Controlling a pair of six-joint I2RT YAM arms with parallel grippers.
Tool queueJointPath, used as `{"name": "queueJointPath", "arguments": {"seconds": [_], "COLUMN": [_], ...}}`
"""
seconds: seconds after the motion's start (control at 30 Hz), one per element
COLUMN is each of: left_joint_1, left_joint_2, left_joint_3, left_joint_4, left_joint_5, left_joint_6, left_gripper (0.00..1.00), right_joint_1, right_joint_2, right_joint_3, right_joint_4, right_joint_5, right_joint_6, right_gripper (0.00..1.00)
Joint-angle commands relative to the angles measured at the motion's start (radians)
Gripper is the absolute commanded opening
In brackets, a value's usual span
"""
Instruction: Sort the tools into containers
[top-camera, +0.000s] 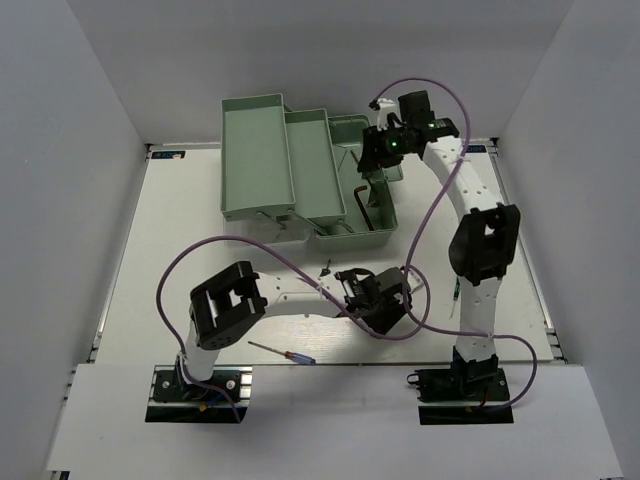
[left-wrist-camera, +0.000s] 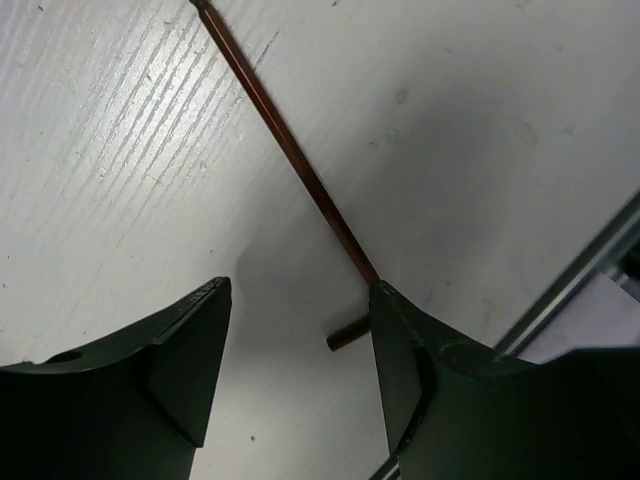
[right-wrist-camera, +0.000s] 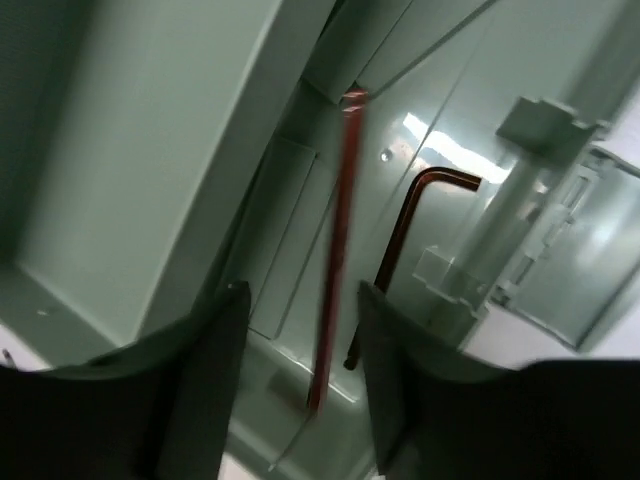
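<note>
My right gripper (right-wrist-camera: 302, 295) hangs open over the base of the mint-green toolbox (right-wrist-camera: 150, 150). A brown hex key (right-wrist-camera: 340, 250), blurred, stands loose between its fingers and touches neither. A second L-shaped hex key (right-wrist-camera: 400, 240) lies on the base floor, seen from above too (top-camera: 364, 205). My left gripper (left-wrist-camera: 300, 290) is open and low over the white table. A hex key (left-wrist-camera: 290, 150) lies there, its short leg between the jaws right beside the right finger (left-wrist-camera: 400, 350). A blue-handled screwdriver (top-camera: 285, 352) lies near the table's front edge.
The toolbox's two raised trays (top-camera: 255, 150) (top-camera: 320, 165) stand left of its base (top-camera: 345, 238) at the back of the table. A small dark tool (top-camera: 326, 270) lies in front of the box. The table's metal edge (left-wrist-camera: 580, 280) runs close to the left gripper.
</note>
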Motion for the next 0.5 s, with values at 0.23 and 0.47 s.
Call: {"name": "queueJointPath", "arguments": {"seconds": [0.23,0.47], "left_joint_1": [-0.006,-0.026], "left_joint_2": [0.084,0.196], "left_joint_3": [0.141,0.291], "left_joint_4": [-0.026,-0.111], "left_joint_5": [-0.058,-0.085], "left_joint_6": [-0.022,-0.035], "left_gripper": [0.68,0.65], "right_joint_1": [-0.059,-0.209], "right_joint_2": [-0.091,-0.286], "right_joint_3": [-0.005,-0.321], "right_joint_4": [-0.021,0.059], "right_joint_5": [-0.024,-0.057], "right_joint_6": [0.05,0.151], "right_gripper": [0.68,0.68]}}
